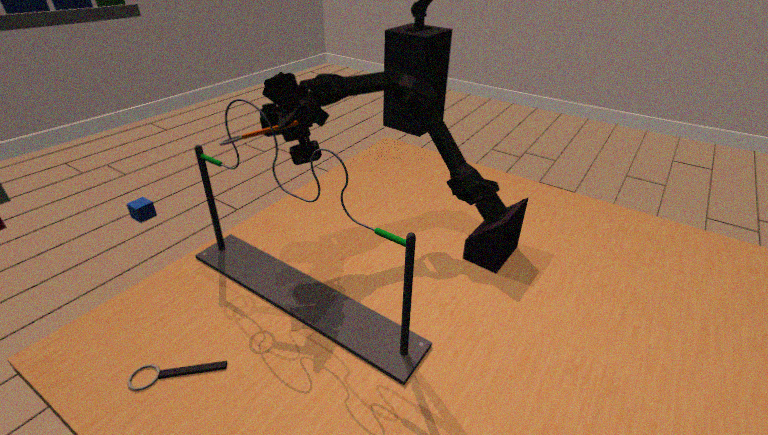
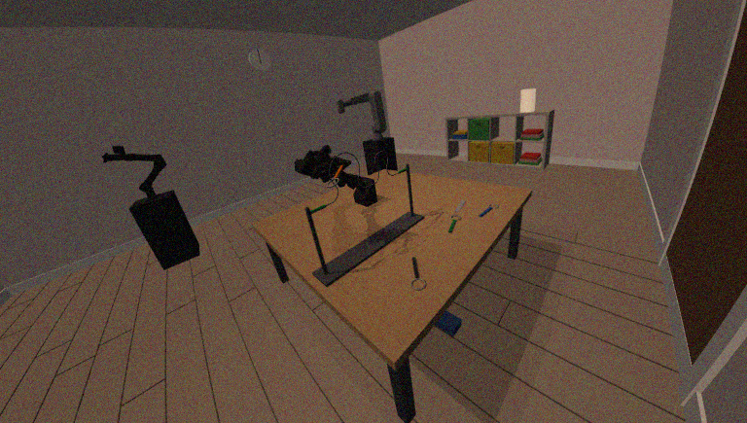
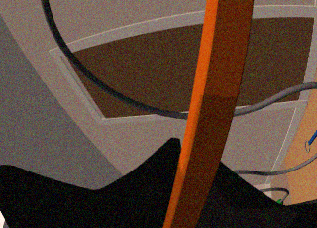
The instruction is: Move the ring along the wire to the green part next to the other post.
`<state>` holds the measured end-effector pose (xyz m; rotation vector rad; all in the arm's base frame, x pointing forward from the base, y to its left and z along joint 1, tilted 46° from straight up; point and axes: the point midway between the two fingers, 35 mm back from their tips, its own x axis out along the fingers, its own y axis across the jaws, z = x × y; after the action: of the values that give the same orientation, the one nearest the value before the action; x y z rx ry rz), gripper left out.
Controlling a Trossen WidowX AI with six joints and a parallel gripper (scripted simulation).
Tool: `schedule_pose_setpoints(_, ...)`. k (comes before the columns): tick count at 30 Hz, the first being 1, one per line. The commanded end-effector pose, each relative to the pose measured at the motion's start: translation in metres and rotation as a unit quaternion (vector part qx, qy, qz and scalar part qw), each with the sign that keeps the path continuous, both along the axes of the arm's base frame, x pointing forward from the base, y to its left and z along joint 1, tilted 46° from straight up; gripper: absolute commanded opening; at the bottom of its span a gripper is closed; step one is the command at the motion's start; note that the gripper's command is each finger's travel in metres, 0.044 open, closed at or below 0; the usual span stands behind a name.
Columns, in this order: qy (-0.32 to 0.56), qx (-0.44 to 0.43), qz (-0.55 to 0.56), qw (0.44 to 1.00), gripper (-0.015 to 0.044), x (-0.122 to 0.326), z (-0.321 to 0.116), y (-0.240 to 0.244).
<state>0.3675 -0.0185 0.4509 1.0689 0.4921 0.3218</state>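
My gripper (image 1: 295,123) (image 3: 181,148) is shut on the orange handle (image 1: 259,131) (image 2: 337,172) (image 3: 218,89). The ring (image 1: 228,141) (image 2: 334,182) shows nearly edge-on in the top view, at the rising grey wire (image 1: 310,200) (image 3: 114,95) above the left post's green part (image 1: 211,159) (image 2: 318,208). The wire seems to pass through it; whether they touch is too small to tell. The ring is out of the wrist view. The other green part (image 1: 390,235) (image 2: 404,169) is at the right post (image 1: 407,300) (image 2: 409,193). In the top view wire loops cross in front of the handle and gripper.
The left post (image 1: 210,204) (image 2: 315,242) and right post stand on a dark base plate (image 1: 362,317). A black-handled ring (image 1: 192,369) (image 2: 415,269) lies on the table. Green (image 2: 452,225) and blue (image 2: 485,211) handled rings lie farther along it. Other robot arms stand beyond the table.
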Motion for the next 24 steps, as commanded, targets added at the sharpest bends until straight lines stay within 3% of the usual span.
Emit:
schedule_pose_setpoints(1,-0.002,-0.028,-0.001,1.000,-0.0150,0.0018,0.0007,-0.0014)
schedule_pose_setpoints(24,-0.006,-0.183,-0.001,0.983,-0.0150,0.0021,-0.0081,-0.0084)
